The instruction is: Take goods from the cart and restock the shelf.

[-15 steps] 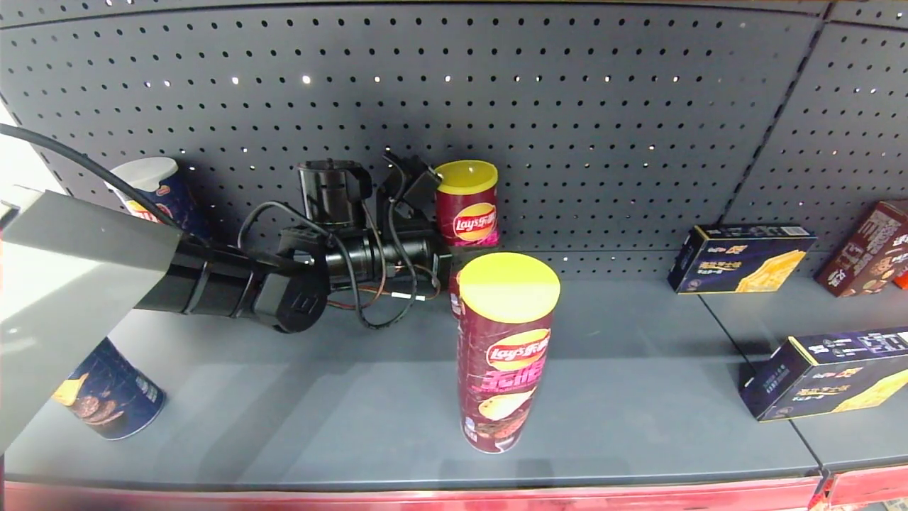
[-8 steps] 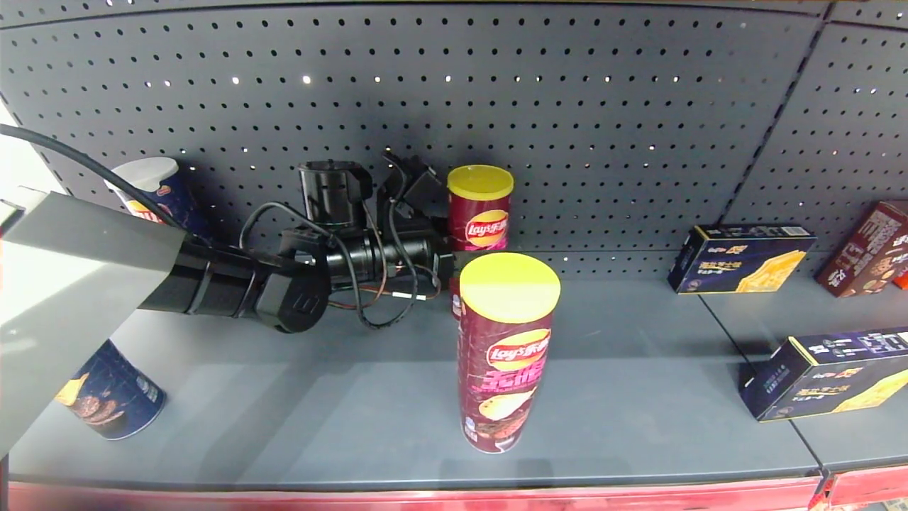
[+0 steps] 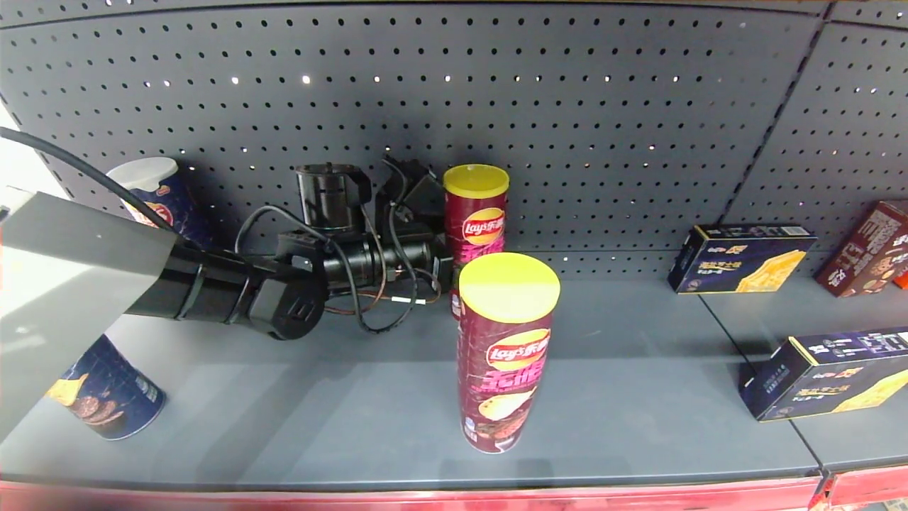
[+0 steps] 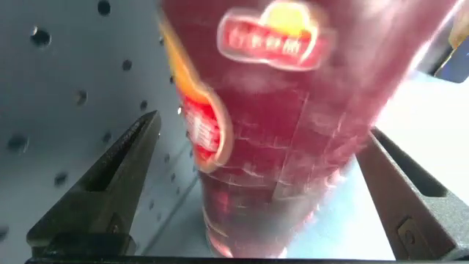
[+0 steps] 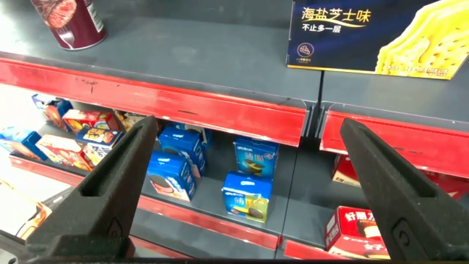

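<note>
A dark grey pegboard backs the shelf. At the left, a blue can with a white lid stands near the pegboard, and a second blue can stands near the front edge. At the right sit two dark blue boxes, well apart, and a maroon box. Blue packets sit on a lower tier.

Left arm extended level and forward, left gripper spread wide. Right gripper also spread wide.
</note>
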Controlling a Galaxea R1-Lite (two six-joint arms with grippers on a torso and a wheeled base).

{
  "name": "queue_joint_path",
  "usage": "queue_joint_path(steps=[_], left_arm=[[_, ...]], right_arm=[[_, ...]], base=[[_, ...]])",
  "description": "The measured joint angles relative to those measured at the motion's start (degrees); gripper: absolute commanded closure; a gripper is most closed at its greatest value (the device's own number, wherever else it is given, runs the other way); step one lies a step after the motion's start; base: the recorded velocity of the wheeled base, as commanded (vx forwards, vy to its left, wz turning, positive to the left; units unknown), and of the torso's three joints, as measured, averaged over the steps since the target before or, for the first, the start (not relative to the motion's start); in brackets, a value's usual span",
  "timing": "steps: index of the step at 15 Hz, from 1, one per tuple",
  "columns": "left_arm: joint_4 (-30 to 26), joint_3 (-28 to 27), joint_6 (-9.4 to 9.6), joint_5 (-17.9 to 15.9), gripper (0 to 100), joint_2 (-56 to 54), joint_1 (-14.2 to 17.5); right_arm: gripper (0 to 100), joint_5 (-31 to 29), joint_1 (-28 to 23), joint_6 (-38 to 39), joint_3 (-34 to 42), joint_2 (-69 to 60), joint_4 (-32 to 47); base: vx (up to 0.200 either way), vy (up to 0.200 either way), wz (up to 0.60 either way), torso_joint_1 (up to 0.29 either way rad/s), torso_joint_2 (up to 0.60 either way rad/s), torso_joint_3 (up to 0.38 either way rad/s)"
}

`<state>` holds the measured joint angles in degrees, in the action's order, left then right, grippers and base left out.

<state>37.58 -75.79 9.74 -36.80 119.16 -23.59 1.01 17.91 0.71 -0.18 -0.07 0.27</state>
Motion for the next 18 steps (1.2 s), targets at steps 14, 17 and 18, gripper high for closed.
queue_joint_path(steps=[14, 17, 18], left_arm=[[8.62, 18.68, 6.10, 19.18, 0, -8.45, -0.11], [8.59, 18.38, 5.83, 19.63, 0, -8.39, 0.11], [8.62, 18.24, 5.83, 19.65, 0, -8.30, 0.16]], right_arm=[[0, 0.02, 0.02, 0.00, 0.00, 0.00, 0.00], [0, 0.02, 0.02, -0.02, 0.00, 0.00, 0.00], [0, 0.02, 0.00, -0.02, 0.00, 0.00, 0.00]], base=[[0.000, 0.000, 0.00, 0.000, 0.00, 0.000], [0.000, 0.000, 0.00, 0.000, 0.00, 0.000], [0.000, 0.000, 0.00, 0.000, 0.00, 0.000]])
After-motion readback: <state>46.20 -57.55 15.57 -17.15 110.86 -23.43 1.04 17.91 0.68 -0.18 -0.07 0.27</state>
